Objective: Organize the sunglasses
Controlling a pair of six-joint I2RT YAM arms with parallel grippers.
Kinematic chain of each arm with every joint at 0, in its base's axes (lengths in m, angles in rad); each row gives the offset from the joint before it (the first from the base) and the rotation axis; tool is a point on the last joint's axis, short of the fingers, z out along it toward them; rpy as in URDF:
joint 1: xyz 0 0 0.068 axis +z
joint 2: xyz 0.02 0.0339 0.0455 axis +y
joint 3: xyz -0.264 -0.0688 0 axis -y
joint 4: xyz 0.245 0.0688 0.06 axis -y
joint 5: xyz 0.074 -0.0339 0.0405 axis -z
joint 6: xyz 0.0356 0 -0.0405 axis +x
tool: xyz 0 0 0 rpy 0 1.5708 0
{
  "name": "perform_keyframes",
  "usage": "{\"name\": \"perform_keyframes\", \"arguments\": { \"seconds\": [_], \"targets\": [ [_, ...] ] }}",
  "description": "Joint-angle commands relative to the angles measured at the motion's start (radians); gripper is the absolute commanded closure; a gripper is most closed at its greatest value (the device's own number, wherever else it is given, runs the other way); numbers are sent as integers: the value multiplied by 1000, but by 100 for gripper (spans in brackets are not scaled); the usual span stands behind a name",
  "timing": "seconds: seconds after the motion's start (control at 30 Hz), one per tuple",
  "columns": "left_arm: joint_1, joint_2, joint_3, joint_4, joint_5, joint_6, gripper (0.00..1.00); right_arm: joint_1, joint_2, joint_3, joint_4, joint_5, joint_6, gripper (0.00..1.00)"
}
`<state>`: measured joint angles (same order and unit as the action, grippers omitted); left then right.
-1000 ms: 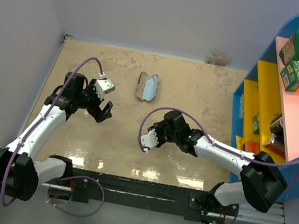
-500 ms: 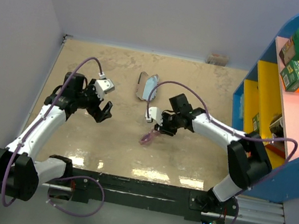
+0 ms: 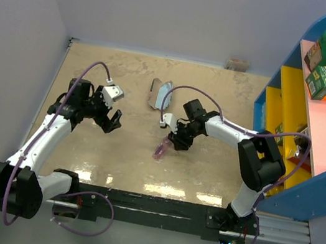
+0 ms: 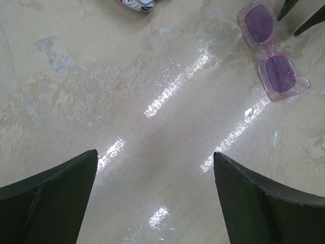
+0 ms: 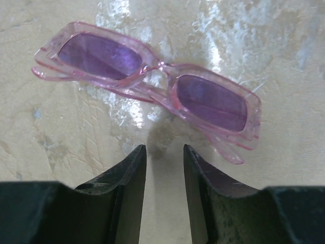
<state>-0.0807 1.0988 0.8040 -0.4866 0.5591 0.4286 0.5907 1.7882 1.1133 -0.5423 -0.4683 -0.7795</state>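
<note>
- right gripper (image 5: 164,152): jaws narrow, just a slim gap, nothing pinched between; tips just short of the sunglasses (image 5: 152,86)
- sunglasses flat on the table (image 5: 284,40), arms folded in, lenses up; probably lined up for a pinch near the bridge, only a guess
- left gripper (image 4: 155,195): jaws spread wide, empty, well off to the side; looks like staying out of the way
- case (image 3: 160,93) further back, apparently open, something pale blue inside; likely the destination
- from up top only: both arms and the whole case; from the right wrist only: that empty gap; from the left wrist: sunglasses beside the right fingertips
</note>
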Motion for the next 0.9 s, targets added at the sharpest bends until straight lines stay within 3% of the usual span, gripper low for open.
{"name": "perform_keyframes", "arguments": {
  "seconds": [0.0, 0.33, 0.87],
  "targets": [
    [10, -13, 4, 23, 33, -11, 0, 1, 39, 78, 30, -24, 57, 61],
    [12, -7, 1, 25, 44, -11, 0, 1, 88, 161, 105, -6, 146, 59],
    [13, -10, 0, 22, 53, -7, 0, 0, 83, 195, 80, -24, 155, 57]
  ]
}}
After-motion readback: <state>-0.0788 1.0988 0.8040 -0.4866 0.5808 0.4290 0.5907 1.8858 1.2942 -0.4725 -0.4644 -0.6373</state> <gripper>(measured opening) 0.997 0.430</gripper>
